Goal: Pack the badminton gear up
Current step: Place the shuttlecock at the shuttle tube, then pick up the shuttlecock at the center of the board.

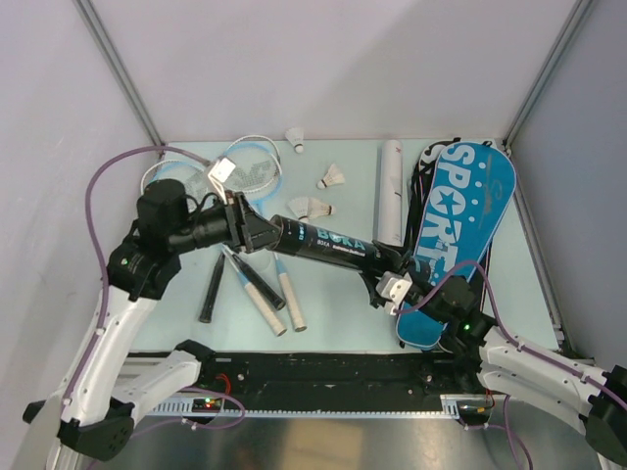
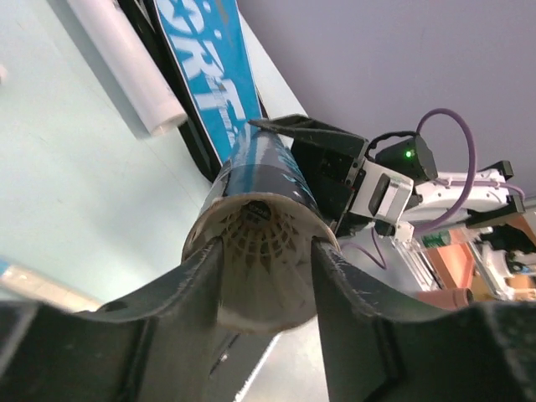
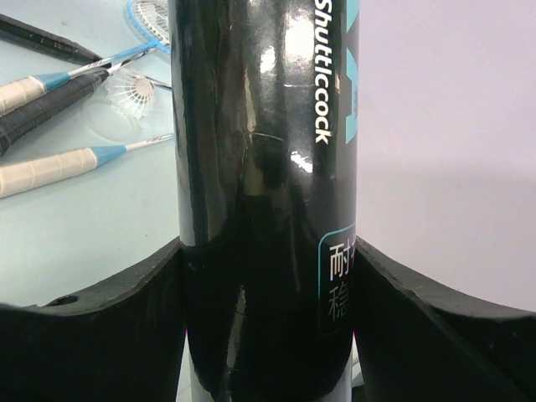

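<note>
tube seemed light, slick, crushable; grip mid-body | right gripper clamped it | left gripper stood half-open, empty

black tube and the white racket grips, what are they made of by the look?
Black tube: glossy laminated card or plastic; sharp highlights, printed lettering, pale inner wall at its mouth hints card. White racket grip: matte wrap, likely tape or foam; no shine.

black tube slants across table; racket handles below it; shuttlecocks beyond
</note>
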You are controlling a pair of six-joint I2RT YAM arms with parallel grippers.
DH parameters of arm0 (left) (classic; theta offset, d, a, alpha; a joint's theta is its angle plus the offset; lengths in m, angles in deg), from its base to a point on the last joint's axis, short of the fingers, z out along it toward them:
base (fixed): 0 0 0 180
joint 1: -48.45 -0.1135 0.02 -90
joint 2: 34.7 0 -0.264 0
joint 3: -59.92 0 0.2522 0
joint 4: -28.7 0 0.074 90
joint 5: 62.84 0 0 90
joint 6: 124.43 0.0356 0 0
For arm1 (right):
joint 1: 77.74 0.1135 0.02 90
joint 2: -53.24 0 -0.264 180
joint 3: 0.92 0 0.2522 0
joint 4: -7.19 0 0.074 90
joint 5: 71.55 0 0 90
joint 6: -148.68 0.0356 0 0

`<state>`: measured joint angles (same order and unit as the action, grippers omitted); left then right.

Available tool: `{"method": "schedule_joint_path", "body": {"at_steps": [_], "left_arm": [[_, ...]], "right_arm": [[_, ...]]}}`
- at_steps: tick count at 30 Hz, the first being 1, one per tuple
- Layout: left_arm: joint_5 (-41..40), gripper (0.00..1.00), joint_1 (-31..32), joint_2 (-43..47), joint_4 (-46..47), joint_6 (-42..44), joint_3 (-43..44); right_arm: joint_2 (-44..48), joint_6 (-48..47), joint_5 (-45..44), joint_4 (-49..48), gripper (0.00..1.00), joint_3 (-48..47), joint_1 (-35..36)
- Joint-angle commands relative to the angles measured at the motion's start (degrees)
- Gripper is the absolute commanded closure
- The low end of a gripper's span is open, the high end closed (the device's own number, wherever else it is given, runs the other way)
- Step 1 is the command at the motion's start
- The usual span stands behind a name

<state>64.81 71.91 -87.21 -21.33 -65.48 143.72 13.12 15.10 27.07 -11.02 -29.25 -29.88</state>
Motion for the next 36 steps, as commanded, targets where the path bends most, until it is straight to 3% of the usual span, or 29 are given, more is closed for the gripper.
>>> {"method": "schedule_joint_path", "body": {"at_steps": [1,6,10,14,19,25,36], "left_arm": [[-2.2,0.46,-2.5,4.1,0.7,0.8,5.6],[-11.5,0.22,-3.4,6.6,0.5,2.8,10.7],[-21.6,0.09,-3.4,7.0,0.6,5.3,13.4],[-26.7,0.01,-3.4,4.8,0.2,9.1,14.7],[-31.9,0.0,-3.6,-1.4,-0.1,10.2,14.2],[-29.4,0.02,-3.6,-14.8,0.7,9.1,14.6],[-22.7,0.24,-2.0,-42.2,12.7,0.6,13.8]], "right_arm": [[0.7,2.3,-2.5,-4.8,0.74,-3.0,0.3],[-1.2,7.4,-5.2,-4.4,0.75,-4.3,0.1],[-0.6,14.8,-9.3,-3.9,0.74,-4.6,0.1],[4.0,26.2,-15.0,-0.1,0.73,-5.0,0.1],[11.9,37.9,-20.1,10.9,0.72,-7.6,0.3],[20.7,46.0,-21.8,18.0,0.71,-8.3,0.4],[23.8,47.1,-16.3,20.3,0.72,-8.3,0.5]]}}
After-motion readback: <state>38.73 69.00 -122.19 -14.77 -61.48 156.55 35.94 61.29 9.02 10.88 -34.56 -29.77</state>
